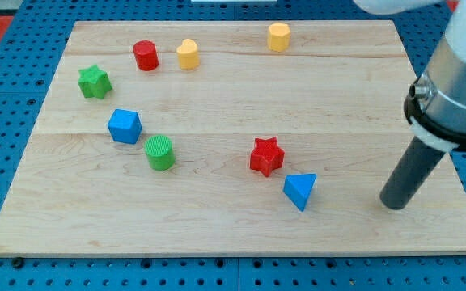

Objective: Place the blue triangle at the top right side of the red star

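Pale wooden board [233, 89] laid on a blue pegboard surface [6, 105], with a strip of red at the view's top left corner.

Near the view's right edge, the arm's grey body [463, 89], ending in a straight dark rod; my tip [393, 204] down on the board toward the lower right, touching no block. No jaws on this tool, just the single rod, so nothing clamped or held.

Blue triangle [299, 191] lying left of my tip, well apart from it, with bare wood between. Just beside the triangle, up and to the view's left, the red star [266, 156]; the two close together, whether touching or narrowly apart cannot be told. So: triangle at the star's lower right, not its upper right.

Farther toward the view's left, a green cylinder [160, 152], and just up-left of it a blue cube-like block [124, 126], the two near each other but apart. Green star [94, 82] above and left of that, close to the board's left edge.

Along the view's top: red cylinder [145, 55], with a yellow block [188, 53] just beside it on the right, its shape rounded on top and not clearly made out. Well apart to the right, another yellow block [278, 36], seemingly hexagonal, close to the board's top edge.

All blocks resting flat on the wood, none stacked.
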